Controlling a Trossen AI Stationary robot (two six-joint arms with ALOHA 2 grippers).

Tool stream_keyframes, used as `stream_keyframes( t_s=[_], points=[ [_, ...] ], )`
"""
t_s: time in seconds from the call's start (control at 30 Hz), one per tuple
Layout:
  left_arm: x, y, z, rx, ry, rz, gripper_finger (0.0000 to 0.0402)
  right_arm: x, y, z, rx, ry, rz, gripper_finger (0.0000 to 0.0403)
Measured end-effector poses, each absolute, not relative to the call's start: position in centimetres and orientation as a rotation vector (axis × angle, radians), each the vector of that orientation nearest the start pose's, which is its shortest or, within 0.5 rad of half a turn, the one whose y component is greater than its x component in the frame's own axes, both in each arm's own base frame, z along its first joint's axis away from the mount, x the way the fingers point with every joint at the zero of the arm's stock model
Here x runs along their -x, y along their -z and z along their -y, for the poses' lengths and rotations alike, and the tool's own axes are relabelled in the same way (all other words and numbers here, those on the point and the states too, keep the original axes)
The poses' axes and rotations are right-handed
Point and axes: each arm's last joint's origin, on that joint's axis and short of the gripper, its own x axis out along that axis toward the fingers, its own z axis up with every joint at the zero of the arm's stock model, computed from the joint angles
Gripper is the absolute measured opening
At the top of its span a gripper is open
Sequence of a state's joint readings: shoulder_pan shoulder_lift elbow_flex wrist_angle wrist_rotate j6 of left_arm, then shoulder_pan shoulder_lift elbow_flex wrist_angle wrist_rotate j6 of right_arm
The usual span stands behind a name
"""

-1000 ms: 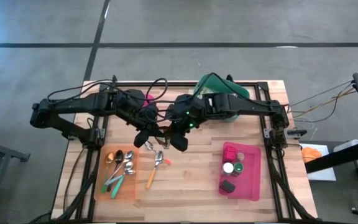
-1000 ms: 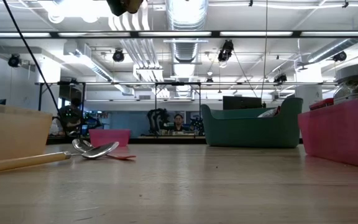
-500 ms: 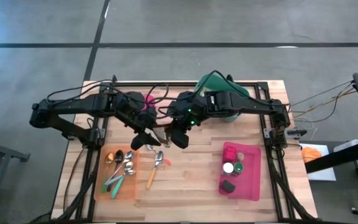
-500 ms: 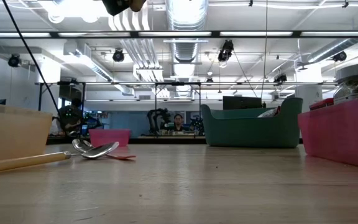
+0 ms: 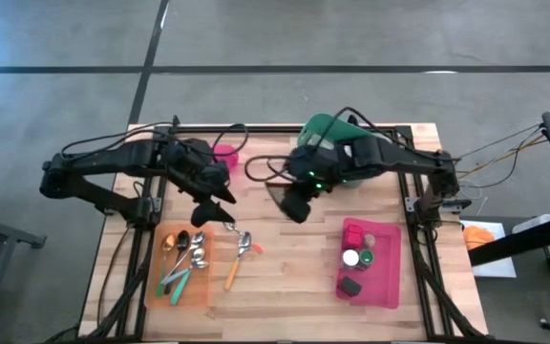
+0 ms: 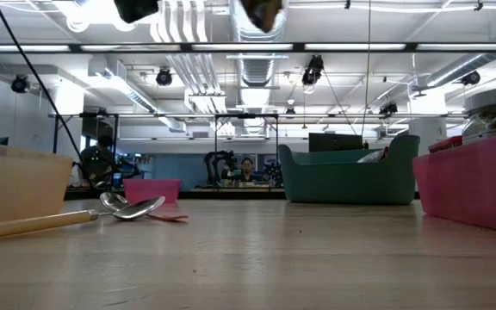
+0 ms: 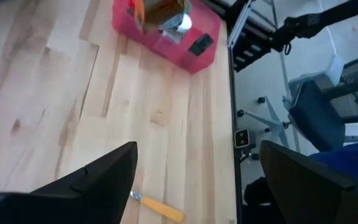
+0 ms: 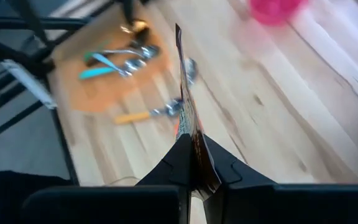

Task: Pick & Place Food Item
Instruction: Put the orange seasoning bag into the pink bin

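The food item is a thin flat packet (image 8: 186, 93) with orange-brown print, seen edge-on in the right wrist view. My right gripper (image 8: 193, 146) is shut on it and hovers above the table's middle (image 5: 294, 205), in front of the green bin (image 5: 337, 129). The packet also shows at the top of the low view (image 6: 263, 12). My left gripper (image 5: 215, 212) hangs open and empty above the table, left of the middle, its fingers wide apart (image 7: 194, 180). My right gripper pinches the flat packet between its two fingers, which press on the two faces near one edge (image 8: 189, 127). The packet stands out beyond the fingertips, edge toward the camera, lifted clear of the table.
An orange tray (image 5: 199, 287) with several utensils lies at the near left, and loose spoons (image 5: 242, 247) lie beside it. A pink bin (image 5: 382, 285) with jars stands at the near right. A pink bowl (image 5: 225, 153) sits at the far left, well to the left of the green bin.
Both grippers met over the table's middle on the packet. My left gripper has opened, let go and drawn back toward the left edge. My right gripper, still shut on the packet, has carried it toward the right and far side.
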State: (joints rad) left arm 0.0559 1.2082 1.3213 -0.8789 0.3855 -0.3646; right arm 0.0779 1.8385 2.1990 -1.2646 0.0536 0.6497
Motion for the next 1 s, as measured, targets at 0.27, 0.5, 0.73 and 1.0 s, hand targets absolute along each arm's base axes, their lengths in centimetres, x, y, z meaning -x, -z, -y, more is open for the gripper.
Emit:
stream_keyframes(
  t_s=[0.27, 0.5, 0.73, 1.0],
  points=[
    [-20.9, -38.8, -0.3, 0.472, 0.116, -0.714, 0.0341, -31.0, -43.7, -5.9, -0.59, 0.492, -0.916, 0.0008],
    [-20.4, -39.1, -0.3, 0.467, 0.101, -0.689, 0.0341, -28.0, -44.0, -9.4, -0.635, 0.659, -0.805, 0.0008],
    [-20.4, -39.1, -0.3, 0.501, 0.089, -0.69, 0.0341, -26.8, -41.9, -11.6, -0.641, 0.78, -0.716, 0.0008],
    [-20.1, -39.3, -0.3, 0.541, 0.076, -0.688, 0.0341, -24.2, -39.5, -12.6, -0.68, 0.864, -0.66, 0.0008]
  ],
)
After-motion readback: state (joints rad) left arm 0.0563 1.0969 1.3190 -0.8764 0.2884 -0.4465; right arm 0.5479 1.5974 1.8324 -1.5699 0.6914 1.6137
